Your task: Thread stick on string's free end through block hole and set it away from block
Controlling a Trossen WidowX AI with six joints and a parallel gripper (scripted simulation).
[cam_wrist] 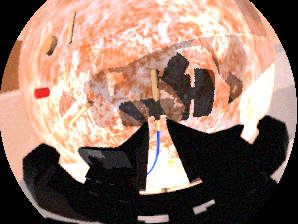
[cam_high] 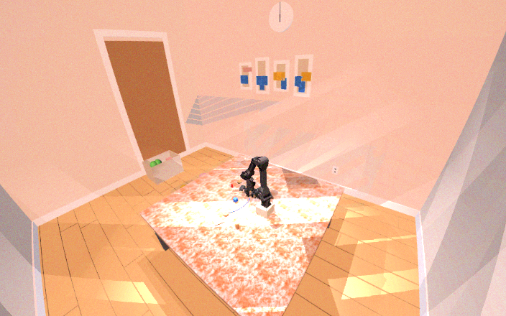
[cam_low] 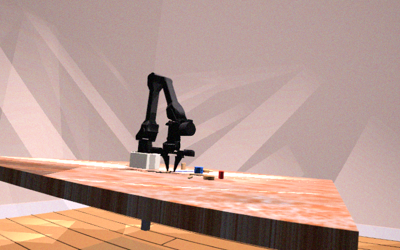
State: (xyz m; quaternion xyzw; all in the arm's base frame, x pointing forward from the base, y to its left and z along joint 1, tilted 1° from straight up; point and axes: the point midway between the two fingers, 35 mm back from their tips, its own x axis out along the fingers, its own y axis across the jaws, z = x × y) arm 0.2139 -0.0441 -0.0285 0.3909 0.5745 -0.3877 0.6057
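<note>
My gripper (cam_high: 249,197) (cam_low: 170,170) (cam_wrist: 157,123) points down with its fingertips at the table top, a narrow gap between them. The thin wooden stick (cam_wrist: 154,82) runs into this gap; I see no finger pressed on it. The blue string (cam_high: 241,208) (cam_wrist: 158,145) leaves the stick's near end and curves to the round button (cam_high: 226,214) (cam_low: 207,170). The small blue block (cam_high: 235,200) (cam_low: 198,170) stands on the table between the gripper and the red cylinder. Its hole cannot be made out, and it is not visible in the wrist view.
A red cylinder (cam_high: 231,185) (cam_low: 221,174) (cam_wrist: 42,93) stands near a wooden disc (cam_low: 208,177) (cam_wrist: 50,45). Loose sticks (cam_wrist: 72,27) (cam_wrist: 80,114) lie on that side. A tan cylinder (cam_high: 237,226) (cam_low: 183,166) stands beyond the button. The arm's white base (cam_high: 264,210) (cam_low: 144,160) is close by.
</note>
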